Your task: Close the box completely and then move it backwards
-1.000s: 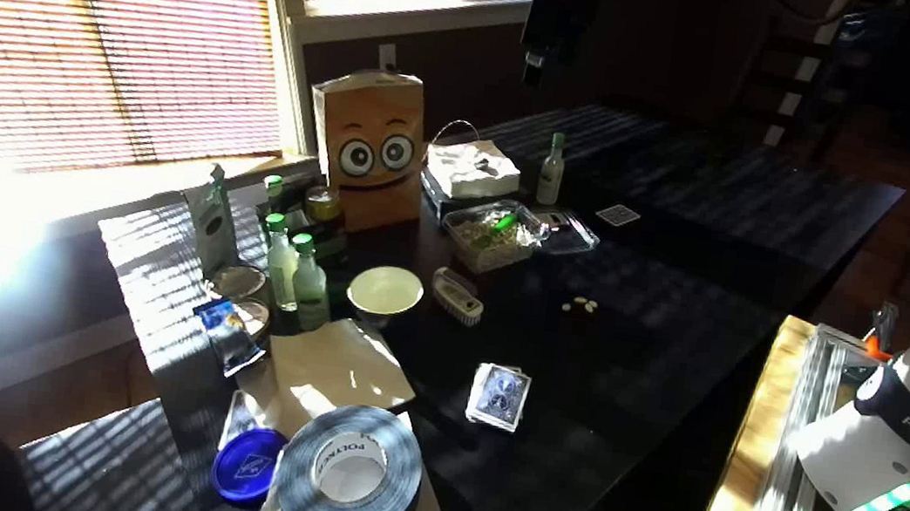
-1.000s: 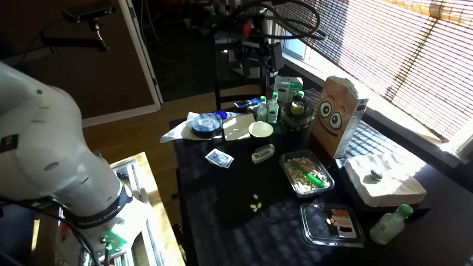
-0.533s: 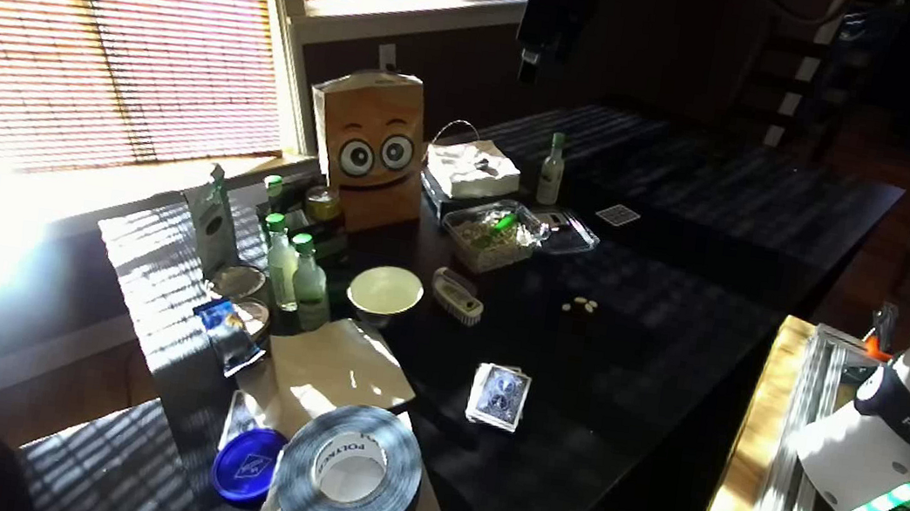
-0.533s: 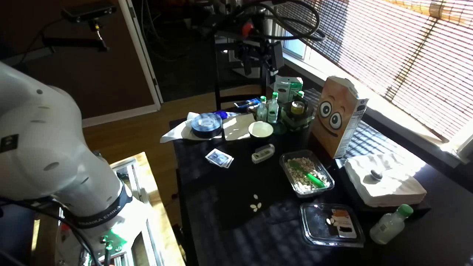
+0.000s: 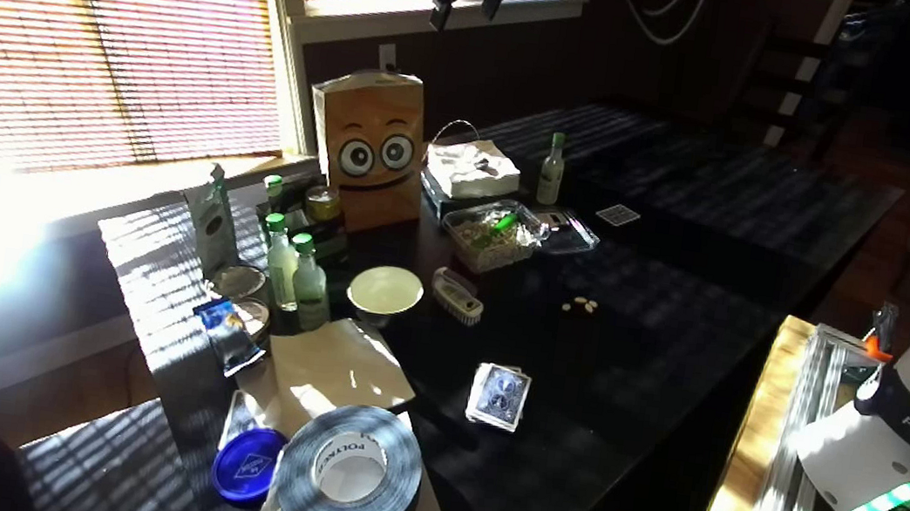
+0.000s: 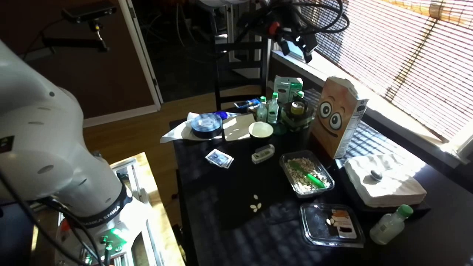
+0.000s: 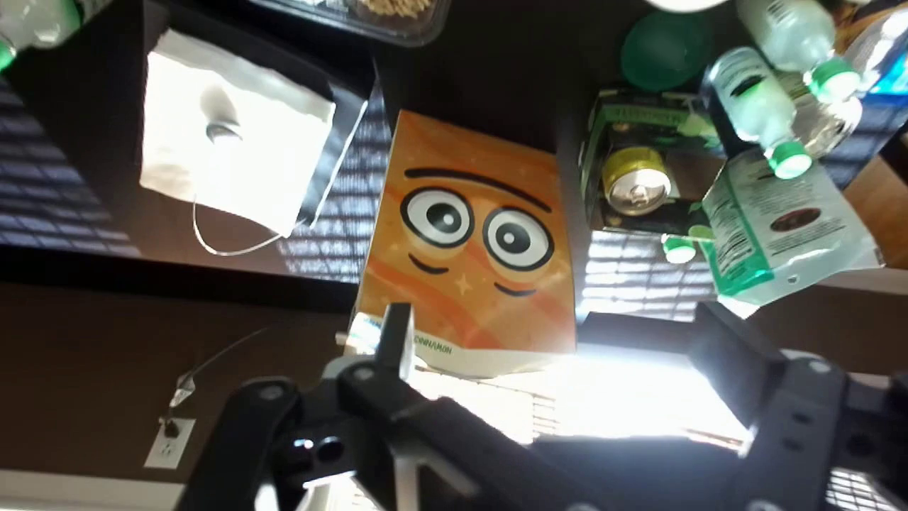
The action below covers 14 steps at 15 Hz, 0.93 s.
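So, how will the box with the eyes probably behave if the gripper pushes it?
The box may tip if pushed high, because it stands tall and looks narrow front to back. It seems made of thin cardboard, so a firm squeeze could dent it.

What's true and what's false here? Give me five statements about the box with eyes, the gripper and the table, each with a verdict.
The box stands upright on the table. True.
The gripper is shut on the box. False: it is open, apart from the box.
The box is blue. False: it is orange-brown.
A green utensil lies in the clear tub. True.
The blue-backed cards lie in the clear tub. False: they lie on the table.
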### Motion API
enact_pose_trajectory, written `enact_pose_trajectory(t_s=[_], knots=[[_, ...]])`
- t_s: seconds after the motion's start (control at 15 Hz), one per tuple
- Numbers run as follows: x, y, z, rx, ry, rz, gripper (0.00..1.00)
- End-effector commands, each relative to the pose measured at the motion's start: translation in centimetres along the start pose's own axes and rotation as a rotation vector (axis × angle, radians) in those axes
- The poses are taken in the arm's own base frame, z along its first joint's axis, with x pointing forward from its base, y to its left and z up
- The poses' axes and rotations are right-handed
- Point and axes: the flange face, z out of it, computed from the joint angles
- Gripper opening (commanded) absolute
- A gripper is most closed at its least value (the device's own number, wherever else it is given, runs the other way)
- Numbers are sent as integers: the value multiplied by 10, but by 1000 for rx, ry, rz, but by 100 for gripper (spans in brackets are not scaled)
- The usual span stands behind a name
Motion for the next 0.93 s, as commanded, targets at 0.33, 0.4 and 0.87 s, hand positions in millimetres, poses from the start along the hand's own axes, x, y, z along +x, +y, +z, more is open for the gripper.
enact_pose_trajectory(t_s=[0.33, 0.4, 0.87], knots=[[110, 4, 109, -120, -9, 124, 100], [116, 8, 120, -133, -40, 147, 100], [108, 18, 130, -146, -68, 143, 100]])
